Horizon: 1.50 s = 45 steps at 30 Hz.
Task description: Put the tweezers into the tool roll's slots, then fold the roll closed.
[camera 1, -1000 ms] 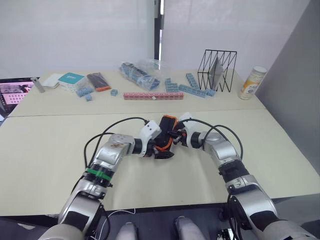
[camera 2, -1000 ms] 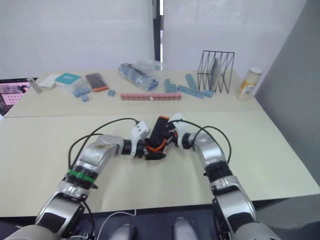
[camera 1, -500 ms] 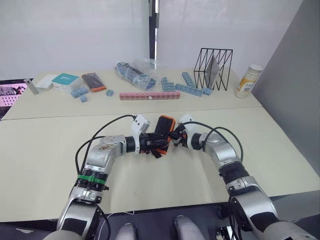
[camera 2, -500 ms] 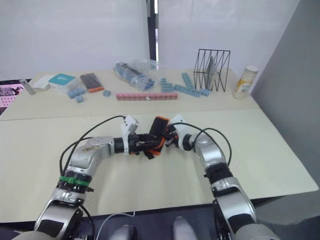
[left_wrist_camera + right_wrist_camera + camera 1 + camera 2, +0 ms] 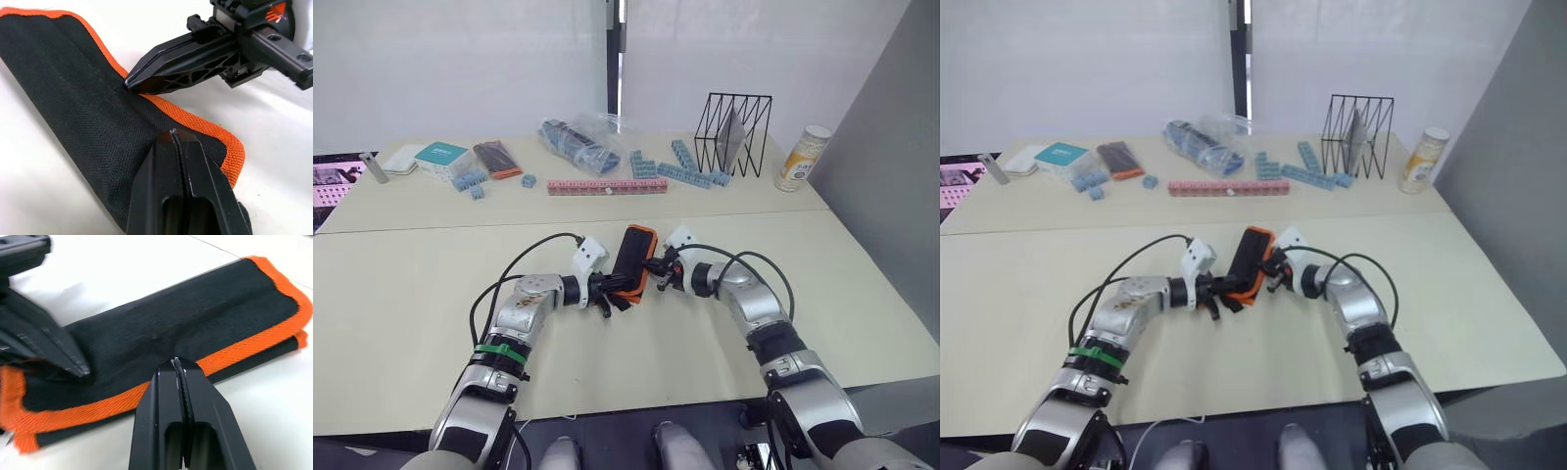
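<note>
I see the tool roll (image 5: 631, 260) folded shut on the near table (image 5: 401, 294), between my two grippers. My left gripper (image 5: 174, 135) has its fingers pressed together, tip on the black fabric. My right gripper (image 5: 177, 363) is likewise pinched closed, its tip against the roll's orange edge. Farther back sit a pink block strip (image 5: 609, 186) and a wire rack (image 5: 735, 134).

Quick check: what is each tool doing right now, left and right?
Left tool: fingers shut, tips pressed on the folded tool roll, nothing held between them.
Right tool: fingers shut, tips against the roll's orange edge, holding nothing.
</note>
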Available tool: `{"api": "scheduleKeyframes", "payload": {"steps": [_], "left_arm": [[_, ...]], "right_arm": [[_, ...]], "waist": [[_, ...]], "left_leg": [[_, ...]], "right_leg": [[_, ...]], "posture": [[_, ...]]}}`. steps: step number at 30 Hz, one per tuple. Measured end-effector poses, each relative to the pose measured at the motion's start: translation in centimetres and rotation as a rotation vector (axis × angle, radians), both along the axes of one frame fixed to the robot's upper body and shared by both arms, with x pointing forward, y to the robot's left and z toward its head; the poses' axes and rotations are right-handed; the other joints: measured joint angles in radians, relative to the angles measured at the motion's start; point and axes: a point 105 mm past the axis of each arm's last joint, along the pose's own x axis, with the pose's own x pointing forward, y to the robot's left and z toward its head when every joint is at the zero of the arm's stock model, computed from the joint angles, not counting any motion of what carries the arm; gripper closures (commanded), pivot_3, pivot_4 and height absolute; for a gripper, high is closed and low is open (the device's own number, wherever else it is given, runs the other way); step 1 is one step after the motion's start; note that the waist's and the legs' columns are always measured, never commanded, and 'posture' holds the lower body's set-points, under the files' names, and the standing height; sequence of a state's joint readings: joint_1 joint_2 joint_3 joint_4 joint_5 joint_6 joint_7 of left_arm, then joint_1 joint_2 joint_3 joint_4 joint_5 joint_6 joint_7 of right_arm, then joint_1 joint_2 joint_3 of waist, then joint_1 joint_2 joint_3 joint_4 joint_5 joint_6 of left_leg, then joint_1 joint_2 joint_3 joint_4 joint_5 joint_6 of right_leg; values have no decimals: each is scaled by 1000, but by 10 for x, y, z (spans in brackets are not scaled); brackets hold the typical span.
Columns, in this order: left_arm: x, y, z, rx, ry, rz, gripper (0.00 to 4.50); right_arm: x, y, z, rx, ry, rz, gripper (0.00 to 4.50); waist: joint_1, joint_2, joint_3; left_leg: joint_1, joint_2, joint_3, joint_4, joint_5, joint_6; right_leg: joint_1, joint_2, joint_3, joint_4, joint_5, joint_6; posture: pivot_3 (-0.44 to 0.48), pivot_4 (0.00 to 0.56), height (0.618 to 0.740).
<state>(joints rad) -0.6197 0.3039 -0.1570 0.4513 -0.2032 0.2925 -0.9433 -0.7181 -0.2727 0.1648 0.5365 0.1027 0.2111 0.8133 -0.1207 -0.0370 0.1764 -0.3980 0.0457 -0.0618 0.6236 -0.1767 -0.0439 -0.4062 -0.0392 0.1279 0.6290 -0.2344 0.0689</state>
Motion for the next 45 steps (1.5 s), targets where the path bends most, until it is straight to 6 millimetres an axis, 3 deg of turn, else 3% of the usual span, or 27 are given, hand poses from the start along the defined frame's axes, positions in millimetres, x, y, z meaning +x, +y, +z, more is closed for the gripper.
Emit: {"api": "scheduleKeyframes", "payload": {"steps": [6, 9, 11, 15, 21, 28, 30, 34, 38, 39, 42, 45], "left_arm": [[-1, -2, -2, 32, -33, -19, 4492], [-1, -2, -2, 37, -39, -21, 4492], [-2, -1, -3, 41, -39, -20, 4492], [-2, 2, -3, 54, -46, -7, 4492], [-6, 8, -5, 64, -44, 3, 4492], [-11, 12, -3, 42, -47, 8, 4492], [-20, 12, -1, -17, -19, -11, 4492], [-34, 12, 7, -122, 46, -31, 4492], [-27, 39, 32, -112, -46, 66, 4492], [-25, 49, 36, -84, -72, 102, 4499], [-24, 92, 31, 16, -79, 247, 3656], [-33, 133, 23, 73, -78, 358, 2672]], "right_arm": [[-10, 30, 20, 115, -61, 99, 4500], [-8, 45, 8, 161, -19, 80, 4500], [-1, 42, -5, 131, -4, 31, 4500], [24, 39, -4, 68, -43, -83, 4500], [54, -1, -2, 58, -36, -345, 4500], [59, -8, -4, 72, -2, -400, 4500], [58, -7, -2, 107, -9, -389, 4500], [59, -10, 18, 215, -66, -351, 4500], [57, -28, 42, 278, -131, -287, 4500], [56, -37, 44, 271, -148, -276, 4241], [42, -62, 43, 223, -172, -216, 3338], [22, -88, 28, 130, -146, -171, 2332]], "waist": [[0, 0, 0], [1, 0, 0], [1, 0, 0], [-4, 0, 0], [-3, 0, -1], [-13, 1, -2], [-17, 1, -1], [-17, 1, 1], [-8, 2, 2], [-4, 2, 2], [0, 2, 2], [3, 3, 3]], "left_leg": [[0, 0, -1, -2, 0, 0], [0, 0, -2, -3, 0, 0], [0, -1, -2, -3, 0, 0], [7, -1, -1, -6, 0, 0], [10, -1, -1, -7, 0, 0], [10, 0, -1, -13, 0, 1], [7, 0, -1, -13, 0, 1], [-6, 0, -2, -13, 0, 1], [-13, 0, -2, -14, 0, 1], [-12, -1, -2, -16, 0, 1], [-13, -1, -2, -17, 0, 0], [-15, -1, -2, -17, -1, 0]], "right_leg": [[-1, 0, 0, 0, 0, 0], [-1, 0, 0, 0, 0, 0], [-1, 0, 0, 0, 0, 0], [4, 0, 0, 0, 0, -1], [7, 0, 0, 0, -3, -7], [4, 1, 1, 1, -1, -3], [2, 1, 1, 0, -2, -3], [-11, 0, 1, 1, -1, -3], [-18, 0, 0, 2, 3, -8], [-18, 0, 0, 1, 3, -8], [-18, 0, 0, -1, 2, -8], [-20, -1, -1, -1, 2, -9]], "posture": [[0, 150, 737], [0, 150, 737], [0, 150, 737], [0, 150, 737], [0, 150, 737], [0, 150, 737], [0, 150, 737], [0, 150, 737], [0, 150, 737], [0, 150, 737], [0, 150, 737], [0, 150, 737]]}}
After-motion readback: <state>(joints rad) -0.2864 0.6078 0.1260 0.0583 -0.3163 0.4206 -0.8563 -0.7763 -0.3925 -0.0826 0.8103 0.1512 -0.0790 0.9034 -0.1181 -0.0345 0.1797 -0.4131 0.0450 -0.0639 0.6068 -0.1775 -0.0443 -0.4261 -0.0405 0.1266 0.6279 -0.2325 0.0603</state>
